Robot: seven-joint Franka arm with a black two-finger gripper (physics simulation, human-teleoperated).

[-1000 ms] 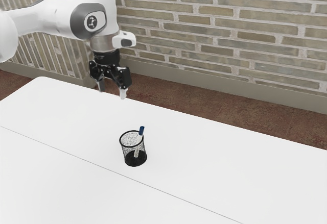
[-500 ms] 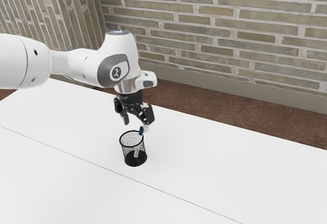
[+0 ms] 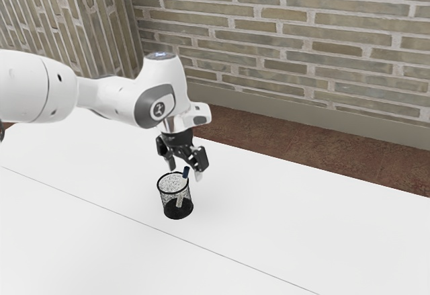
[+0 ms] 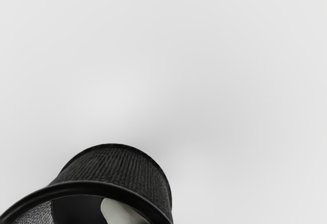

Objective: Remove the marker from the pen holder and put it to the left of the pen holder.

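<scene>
While the gripper point(image 3: 185, 171) is spread wide, empty, the blue-capped marker point(image 3: 185, 173) is propped in the mesh pen holder point(image 3: 167, 197), toward one o'clock (exterior view); centring is advised before closure.

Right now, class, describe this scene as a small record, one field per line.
container: black mesh pen holder, upright
contents: one marker, blue end up, tilted toward the exterior view's right
support: white table
grasp: hand open, above the pen holder, not shut on the marker
task status: marker not yet taken out
</scene>
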